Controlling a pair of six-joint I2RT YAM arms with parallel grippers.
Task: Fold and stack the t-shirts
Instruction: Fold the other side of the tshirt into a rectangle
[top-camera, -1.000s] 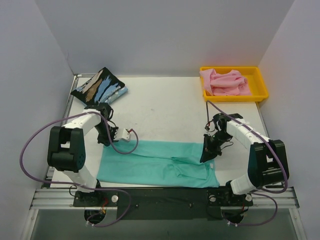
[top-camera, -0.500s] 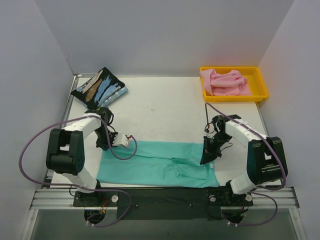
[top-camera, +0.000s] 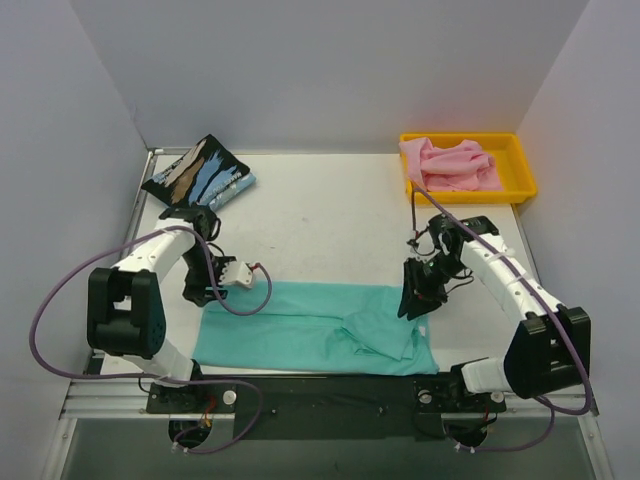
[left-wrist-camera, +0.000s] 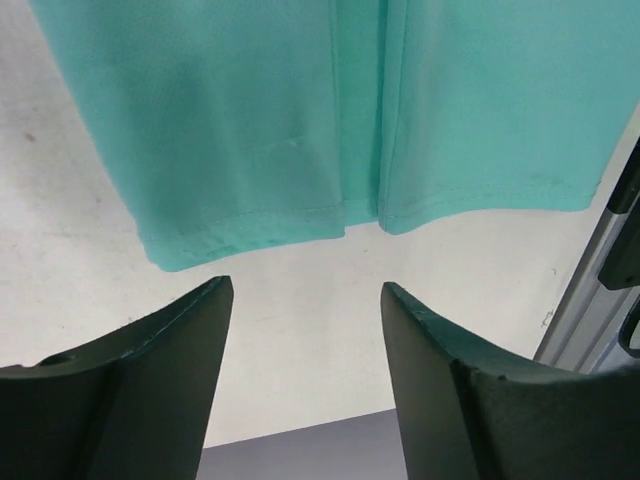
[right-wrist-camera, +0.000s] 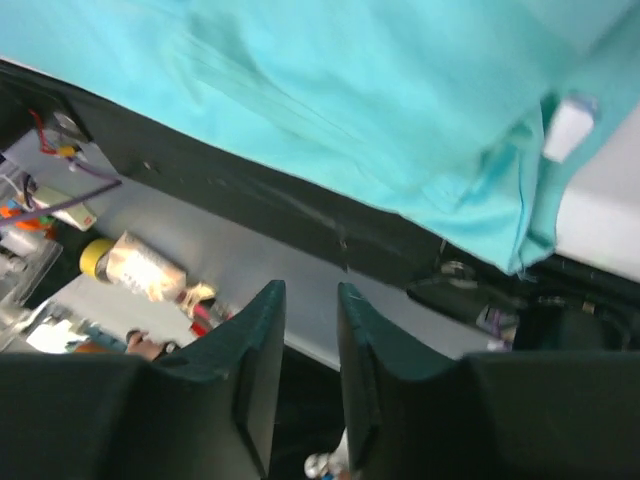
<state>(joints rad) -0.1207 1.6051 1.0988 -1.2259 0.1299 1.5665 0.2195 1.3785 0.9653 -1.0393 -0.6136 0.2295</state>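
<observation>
Along the near edge of the table (top-camera: 320, 215), just beyond the arm bases, the teal shirt (top-camera: 300, 325) lies folded into a long flat band that runs from left to right. Its left part is smooth, with a crease running lengthwise. Its right end is rumpled, with a loose flap bunched on top. In the left wrist view two layers meet edge to edge at a stitched hem. The left gripper (left-wrist-camera: 305, 290) sits at the band's left end with its jaws spread wide. Only bare table shows between them, and the hem is just past the fingertips. The right gripper (right-wrist-camera: 310, 295) hangs over the rumpled right end. Its jaws are a narrow gap apart with nothing between them, and a small white label (right-wrist-camera: 570, 128) shows on the cloth. At the far left corner the black shirt (top-camera: 200, 172), streaked blue, tan and white, lies folded. At the far right the pink shirt (top-camera: 450, 165) sits crumpled in a yellow tray (top-camera: 525, 175).
</observation>
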